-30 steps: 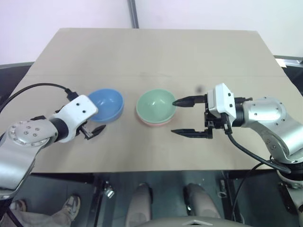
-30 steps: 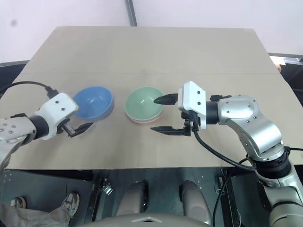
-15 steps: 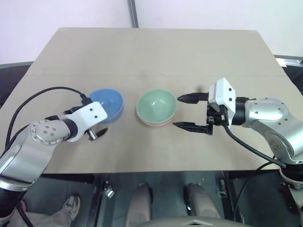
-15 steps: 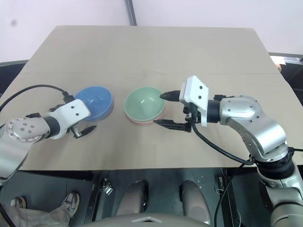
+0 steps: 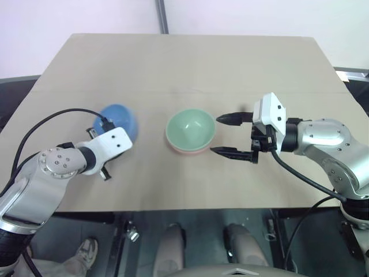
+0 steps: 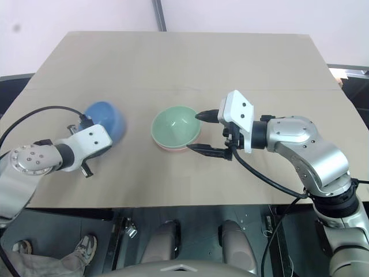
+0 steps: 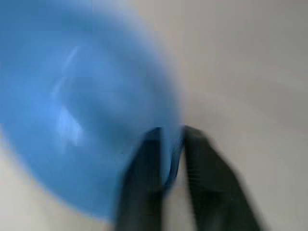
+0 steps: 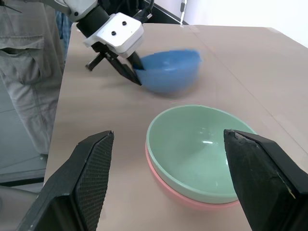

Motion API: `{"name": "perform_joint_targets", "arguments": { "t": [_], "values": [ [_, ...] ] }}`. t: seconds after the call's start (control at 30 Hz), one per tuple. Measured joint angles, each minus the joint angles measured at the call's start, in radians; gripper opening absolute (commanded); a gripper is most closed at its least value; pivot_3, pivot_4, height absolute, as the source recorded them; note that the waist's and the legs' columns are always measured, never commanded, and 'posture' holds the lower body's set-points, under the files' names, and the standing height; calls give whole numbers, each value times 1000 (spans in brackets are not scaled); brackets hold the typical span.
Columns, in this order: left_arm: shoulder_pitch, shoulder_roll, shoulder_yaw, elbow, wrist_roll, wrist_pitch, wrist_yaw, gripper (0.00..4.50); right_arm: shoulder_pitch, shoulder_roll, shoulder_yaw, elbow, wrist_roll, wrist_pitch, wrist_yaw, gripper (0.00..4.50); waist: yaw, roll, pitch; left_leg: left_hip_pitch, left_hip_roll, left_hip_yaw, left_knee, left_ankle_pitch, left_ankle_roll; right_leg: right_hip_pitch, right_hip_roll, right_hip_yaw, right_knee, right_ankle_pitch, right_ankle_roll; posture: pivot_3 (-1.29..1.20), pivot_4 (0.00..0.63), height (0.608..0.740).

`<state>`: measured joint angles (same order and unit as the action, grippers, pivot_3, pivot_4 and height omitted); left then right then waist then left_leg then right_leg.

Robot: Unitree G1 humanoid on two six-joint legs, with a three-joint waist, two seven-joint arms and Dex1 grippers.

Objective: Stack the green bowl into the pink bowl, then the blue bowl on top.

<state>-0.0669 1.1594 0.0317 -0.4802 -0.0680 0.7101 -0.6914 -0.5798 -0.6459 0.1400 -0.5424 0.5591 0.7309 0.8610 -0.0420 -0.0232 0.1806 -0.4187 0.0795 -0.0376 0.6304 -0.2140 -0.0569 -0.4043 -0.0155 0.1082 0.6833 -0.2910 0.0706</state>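
The green bowl (image 5: pixel 190 130) sits nested inside the pink bowl (image 5: pixel 187 151) at the middle of the table; only the pink rim shows beneath it. The blue bowl (image 5: pixel 118 118) is to their left, tipped up on edge. My left gripper (image 7: pixel 171 159) is shut on the blue bowl's near rim, one finger inside and one outside. My right gripper (image 5: pixel 215 135) hovers open just right of the stacked pair, pointing at them with nothing between its fingers.
The light wooden table (image 5: pixel 190 63) stretches bare behind the bowls. A person in grey trousers (image 8: pixel 24 72) stands beside the table's left end. The front edge runs just below both arms.
My left gripper has closed on the blue bowl's rim, and the bowl has tipped up from lying flat. The right gripper has stayed beside the green bowl.
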Motion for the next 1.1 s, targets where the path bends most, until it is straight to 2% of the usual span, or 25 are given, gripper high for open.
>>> {"name": "perform_joint_targets", "arguments": {
  "t": [0.17,0.23,0.37,0.47,0.57,0.67,0.77,0.97,1.0,1.03,1.07,1.1],
  "values": [
    [-1,-16,21,-2,-7,-38,-30,32,0,-2,0,2,-3,-3,0,3986,0,0,0,0,0,0,0,0,0,0,0,0,0,0,0,0,150,740],
    [-17,-1,55,-9,-40,-47,-90,32,5,-11,-2,2,-2,-4,2,3986,0,0,0,0,0,0,0,0,0,0,0,0,0,0,0,0,150,740],
    [-129,61,66,-34,-142,-98,-264,32,51,-58,-40,-4,1,-3,5,3986,10,-1,0,-2,0,-1,2,0,0,0,0,-1,0,0,0,0,150,740],
    [-273,82,60,-47,-213,-134,-374,32,114,-110,-96,-11,4,6,3,3986,9,-1,0,-3,0,0,3,0,0,0,0,-1,-1,0,0,0,150,740],
    [-405,70,-20,-28,-235,-135,-436,32,227,-181,-199,-46,13,13,2,3986,10,0,1,-3,0,-1,3,0,0,0,0,-2,-1,0,0,0,150,740],
    [-471,43,-90,17,-226,-154,-473,32,316,-225,-295,-73,21,27,-3,3986,4,0,1,-3,0,-1,3,0,0,0,0,-1,-1,0,0,0,150,740],
    [-520,12,-164,56,-190,-197,-502,32,379,-241,-362,-103,30,32,-16,3986,-1,0,1,-3,0,-1,4,0,0,0,1,-1,0,0,0,0,150,740],
    [-645,-117,-288,168,-107,-298,-556,32,460,-250,-457,-178,51,55,-62,3986,5,0,1,-5,0,-2,7,0,0,1,1,-1,1,0,1,0,150,740],
    [-670,-137,-305,193,-97,-321,-575,676,472,-250,-472,-190,57,57,-68,3986,5,0,1,-4,0,-2,7,0,0,1,0,-1,1,0,1,0,150,740],
    [-682,-149,-315,206,-87,-342,-587,745,478,-251,-477,-197,61,59,-76,3986,4,0,1,-4,0,-2,7,0,0,1,1,-1,1,0,1,0,150,740],
    [-689,-162,-320,219,-77,-366,-599,1290,483,-251,-481,-203,67,64,-84,3986,2,0,1,-4,0,-2,7,0,0,1,1,-1,1,0,1,0,150,740],
    [-695,-173,-322,229,-71,-380,-603,1599,487,-251,-485,-205,71,68,-87,3986,2,0,1,-4,0,-2,7,0,0,1,1,-1,2,0,1,0,150,740]
  ]
}}
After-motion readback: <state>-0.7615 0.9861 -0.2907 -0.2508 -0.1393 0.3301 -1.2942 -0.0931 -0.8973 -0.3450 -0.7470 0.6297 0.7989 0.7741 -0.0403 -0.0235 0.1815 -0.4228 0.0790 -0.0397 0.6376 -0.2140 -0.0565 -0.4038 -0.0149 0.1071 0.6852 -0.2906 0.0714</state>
